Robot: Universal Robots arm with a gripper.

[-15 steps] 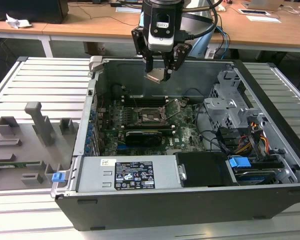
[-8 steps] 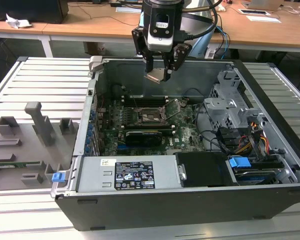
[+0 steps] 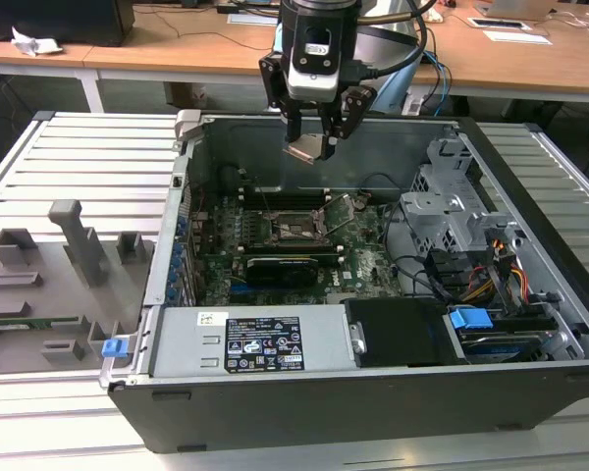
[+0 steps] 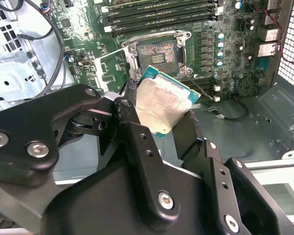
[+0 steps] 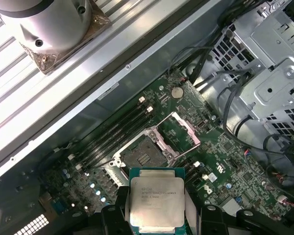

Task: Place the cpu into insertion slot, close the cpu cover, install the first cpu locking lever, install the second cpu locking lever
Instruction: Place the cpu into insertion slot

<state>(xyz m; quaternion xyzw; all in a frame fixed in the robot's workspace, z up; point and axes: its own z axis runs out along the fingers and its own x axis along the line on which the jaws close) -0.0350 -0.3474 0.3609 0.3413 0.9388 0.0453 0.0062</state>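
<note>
One small, flat, square cpu [image 3: 307, 149] with a pale silvery-beige metal face and a thin green edge is pinched between the black jaws, which are set wide apart on its opposite sides. In the exterior view it hangs tilted in the air over the open dark-grey computer case [image 3: 324, 417], which sits on a ribbed light-grey metal desk [image 3: 79, 157]. The chip is well apart from the green circuit board [image 3: 368, 263] on the case floor.

In the second wrist view the cpu [image 4: 161, 105] sits in front of the square dark insertion slot with a metal rim [image 4: 158, 53] – near it in the picture, not touching. In the first wrist view the cpu [image 5: 157, 200] shows its printed face, with the insertion slot [image 5: 143, 152] uncovered beyond it. The thin dark-silver cpu cover [image 5: 184, 131], a square frame with a cut-out centre, is swung open and lies just beside the slot, on the side nearer the perforated metal drive cage [image 5: 272, 73]. Long black memory sockets [image 5: 115, 132] run along the slot's other side.
</note>
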